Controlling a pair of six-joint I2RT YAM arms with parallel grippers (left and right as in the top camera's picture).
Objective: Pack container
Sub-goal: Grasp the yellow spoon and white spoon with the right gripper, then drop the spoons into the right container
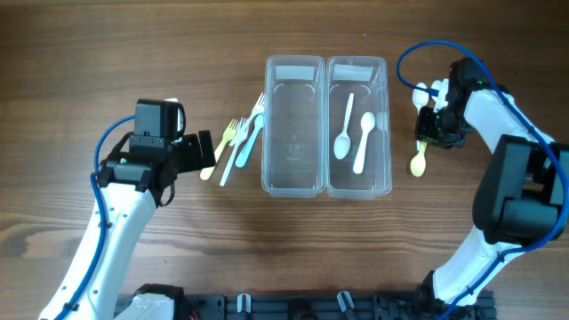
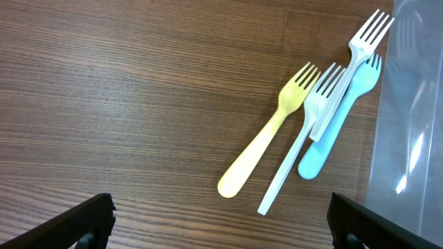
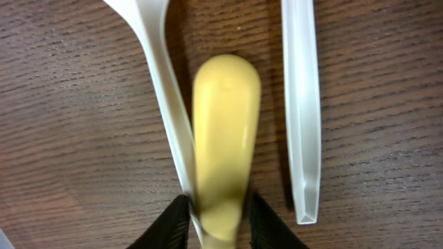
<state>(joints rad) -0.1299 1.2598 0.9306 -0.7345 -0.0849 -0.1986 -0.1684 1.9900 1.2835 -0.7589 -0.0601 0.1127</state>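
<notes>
The light, stiff, slippery yellow spoon point(image 3: 225, 131), lying on the table point(image 1: 107, 53) just right of the container point(image 1: 388, 133), is judged well pinched across its width by the right gripper point(image 3: 218, 220), which is narrowed onto it.

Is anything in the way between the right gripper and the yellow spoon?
Yes. A white spoon's handle lies tight along the yellow spoon, between it and one finger of the right gripper.
</notes>
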